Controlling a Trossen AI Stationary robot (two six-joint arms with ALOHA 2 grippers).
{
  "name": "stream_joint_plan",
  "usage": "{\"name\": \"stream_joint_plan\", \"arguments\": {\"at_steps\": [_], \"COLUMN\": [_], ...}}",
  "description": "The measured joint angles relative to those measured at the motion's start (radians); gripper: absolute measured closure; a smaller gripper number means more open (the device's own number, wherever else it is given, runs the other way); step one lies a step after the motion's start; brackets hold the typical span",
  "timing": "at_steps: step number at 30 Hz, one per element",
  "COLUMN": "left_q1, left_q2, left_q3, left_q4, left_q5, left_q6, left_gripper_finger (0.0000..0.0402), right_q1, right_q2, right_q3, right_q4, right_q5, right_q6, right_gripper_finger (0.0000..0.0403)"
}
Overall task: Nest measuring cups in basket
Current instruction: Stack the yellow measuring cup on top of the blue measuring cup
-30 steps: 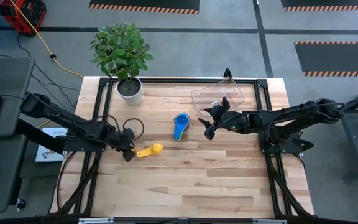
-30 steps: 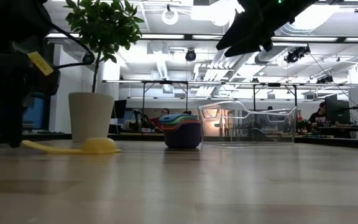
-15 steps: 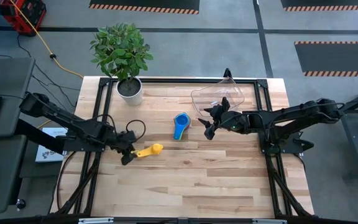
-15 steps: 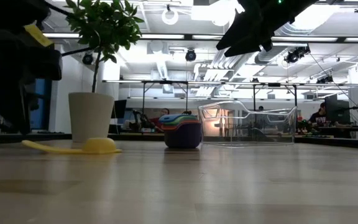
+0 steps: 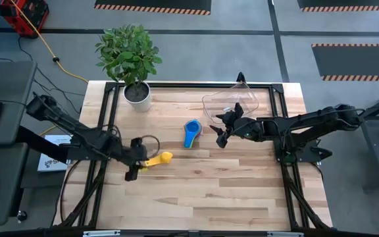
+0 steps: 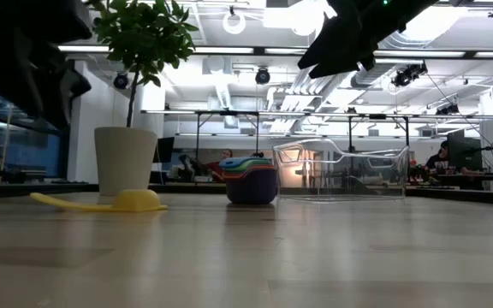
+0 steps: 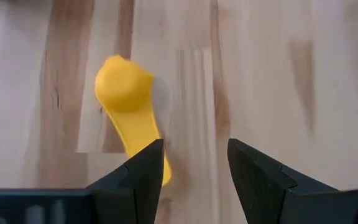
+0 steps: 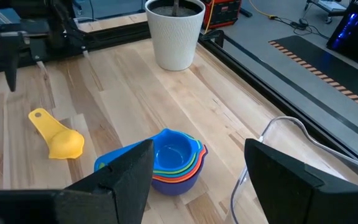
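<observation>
The measuring cups sit in two places on the wooden table [image 5: 196, 191]. A yellow cup [image 5: 158, 158] lies alone, bowl down, its flat handle pointing toward the left arm. The others — a stack of cups [image 5: 191, 131] with the dark blue one outermost and light blue, orange and red rims showing inside — stand near the table's middle, just beside the basket [image 5: 232, 103] but not in it. The basket is a clear bin near the far edge, to the right of a white plant pot [image 5: 137, 96] with a leafy plant.

The left gripper [image 5: 135, 166] hangs over the handle end of the yellow cup; its fingers [image 7: 143, 174] stand apart with just the handle's tip and bare wood showing between them, holding nothing.

The right gripper [image 5: 221, 129] hovers between the stack and the basket — its fingers [image 8: 129, 168] are spread and empty, the stacked cups in sight between them.
</observation>
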Motion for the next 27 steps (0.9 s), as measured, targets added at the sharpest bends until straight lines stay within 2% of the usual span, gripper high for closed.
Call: {"name": "stream_joint_plan", "arguments": {"at_steps": [7, 14, 17, 21, 27], "left_q1": [-0.099, -0.178, -0.203, -0.233, -0.266], "left_q2": [0.133, 0.276, 0.332, 0.387, 0.430], "left_q3": [0.125, 0.255, 0.292, 0.341, 0.376], "left_q4": [-0.102, -0.276, -0.292, -0.282, -0.286], "left_q5": [-0.088, -0.257, -0.297, -0.295, -0.215], "left_q6": [0.148, 0.296, 0.345, 0.371, 0.308], "left_gripper_finger": [0.0232, 0.0232, 0.0232, 0.0232, 0.0232], "right_q1": [0.000, 0.000, 0.000, 0.000, 0.000], "right_q2": [0.000, 0.000, 0.000, 0.000, 0.000], "right_q3": [0.000, 0.000, 0.000, 0.000, 0.000], "right_q4": [-0.007, -0.007, -0.006, -0.005, -0.007], "right_q5": [0.000, -0.033, -0.045, -0.045, -0.041], "right_q6": [0.000, -0.004, 0.000, 0.000, -0.009], "right_gripper_finger": [0.0160, 0.0160, 0.0160, 0.0160, 0.0160]}}
